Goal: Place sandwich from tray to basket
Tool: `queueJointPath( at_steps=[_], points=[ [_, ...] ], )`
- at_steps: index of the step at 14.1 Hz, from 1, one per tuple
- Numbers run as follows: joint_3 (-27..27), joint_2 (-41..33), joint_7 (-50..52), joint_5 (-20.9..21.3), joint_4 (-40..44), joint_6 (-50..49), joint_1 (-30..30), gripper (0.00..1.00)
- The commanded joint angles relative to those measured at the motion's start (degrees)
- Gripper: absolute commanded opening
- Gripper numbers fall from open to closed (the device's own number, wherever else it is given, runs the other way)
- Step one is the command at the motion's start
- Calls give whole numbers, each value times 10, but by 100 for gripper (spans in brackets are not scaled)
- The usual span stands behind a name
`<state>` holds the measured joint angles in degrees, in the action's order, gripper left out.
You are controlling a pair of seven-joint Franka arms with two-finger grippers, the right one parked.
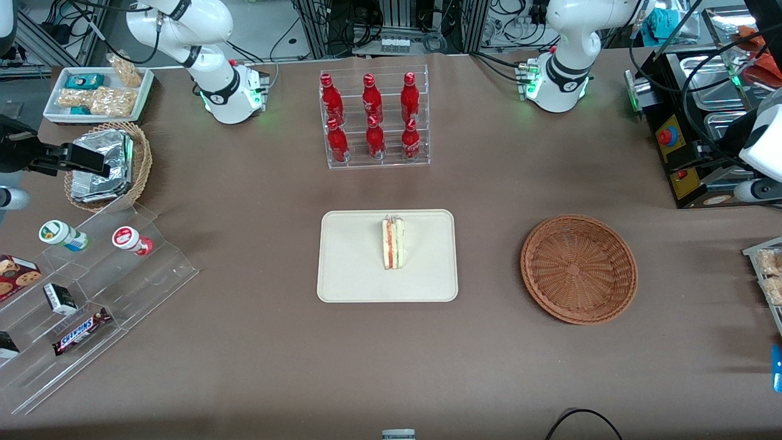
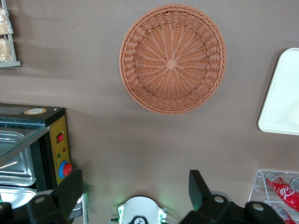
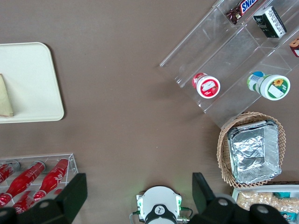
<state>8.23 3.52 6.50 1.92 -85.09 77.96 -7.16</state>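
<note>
A sandwich wedge lies upright-looking on the white tray, near its middle. Beside the tray, toward the working arm's end, the round brown wicker basket holds nothing; the left wrist view shows the same basket and part of the tray. The front view catches my working arm, by the oven; its fingertips are in that view. In the left wrist view my gripper is open, with nothing between its fingers, held above the table and apart from basket and sandwich.
A black oven with metal trays stands at the working arm's end. Farther from the front camera than the tray is a clear rack of red bottles. Toward the parked arm's end are a clear stepped shelf and a basket holding foil packages.
</note>
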Motion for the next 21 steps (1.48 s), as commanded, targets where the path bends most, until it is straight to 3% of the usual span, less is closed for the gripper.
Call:
queueJointPath(
  at_steps=[1, 6, 9, 13, 16, 21],
  points=[
    [6, 1, 1, -6, 16, 3, -7, 100],
    [9, 36, 7, -15, 14, 25, 0, 100],
    [20, 74, 45, -16, 3, 56, 42, 100],
    [22, 67, 50, -33, -95, 168, 79, 100],
    [23, 86, 50, -51, -102, 191, 108, 100],
    [23, 150, 140, -57, -101, 264, 216, 100]
  ],
)
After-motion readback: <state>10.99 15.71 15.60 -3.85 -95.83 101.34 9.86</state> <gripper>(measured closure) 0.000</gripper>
